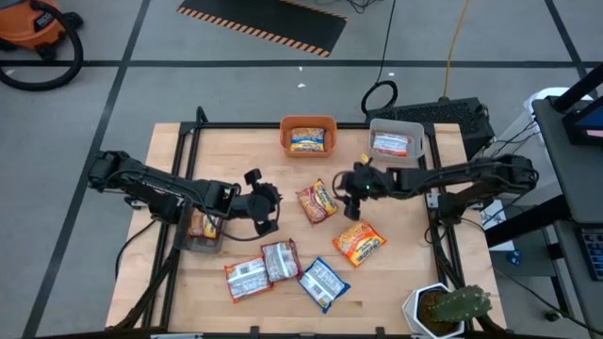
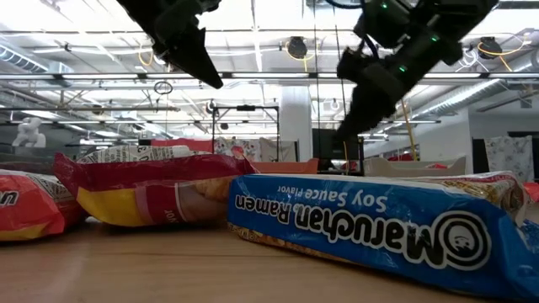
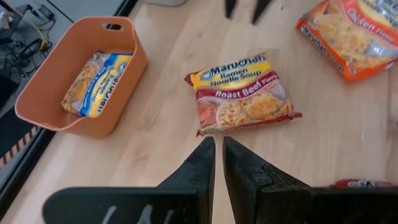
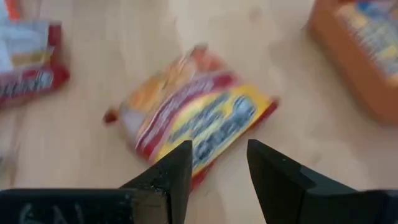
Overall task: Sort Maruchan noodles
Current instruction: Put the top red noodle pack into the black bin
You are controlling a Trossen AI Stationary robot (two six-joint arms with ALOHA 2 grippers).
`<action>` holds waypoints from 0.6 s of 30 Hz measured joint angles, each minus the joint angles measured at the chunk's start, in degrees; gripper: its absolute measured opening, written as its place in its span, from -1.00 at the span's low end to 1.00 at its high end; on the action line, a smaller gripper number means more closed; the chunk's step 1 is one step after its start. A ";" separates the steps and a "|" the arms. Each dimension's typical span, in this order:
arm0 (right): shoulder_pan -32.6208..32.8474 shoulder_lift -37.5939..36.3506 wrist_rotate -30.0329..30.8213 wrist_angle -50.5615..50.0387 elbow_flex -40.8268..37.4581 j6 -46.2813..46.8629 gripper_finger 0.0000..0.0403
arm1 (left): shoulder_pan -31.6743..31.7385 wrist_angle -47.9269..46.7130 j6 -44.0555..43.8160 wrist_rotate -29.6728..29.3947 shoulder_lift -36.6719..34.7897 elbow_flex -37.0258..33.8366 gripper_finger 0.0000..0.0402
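Red-and-yellow wrapper: the roast beef packet (image 1: 317, 201) lies flat on the wooden table (image 1: 415, 273), near the middle, between my two grippers and touching neither. My right gripper (image 1: 352, 193) hangs just beside it on its right-hand side, fingers (image 4: 177, 168) apart and empty, and in the right wrist view the packet sits directly ahead of the gap between them. Its long axis runs on a diagonal across that gap, not square to it, so I judge the wrist would need a turn, or the fingers must take it across the short width. My left gripper (image 1: 268, 209) is on the packet's other side, a little further off, fingers (image 3: 202, 163) together and holding nothing. The right arm is therefore the nearer, and I judge it the likelier for the pick. Other packets: one orange packet (image 1: 358, 242) lies just past my right gripper towards the table's front, three more lie in a cluster at the front edge, and one rests in the orange bin (image 1: 308, 123) at the back, another in the grey bin (image 1: 397, 127) beside it. A further packet lies under my left arm
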 joint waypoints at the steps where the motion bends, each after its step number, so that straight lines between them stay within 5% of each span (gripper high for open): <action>1: 0.76 0.01 0.02 0.53 -0.87 0.64 -0.26 | 0.00 0.52 0.07 0.00 0.00 0.00 -0.82; 18: 6.32 -0.02 3.50 13.27 -12.00 4.45 0.00 | 0.04 6.87 1.26 0.20 0.00 0.02 -0.82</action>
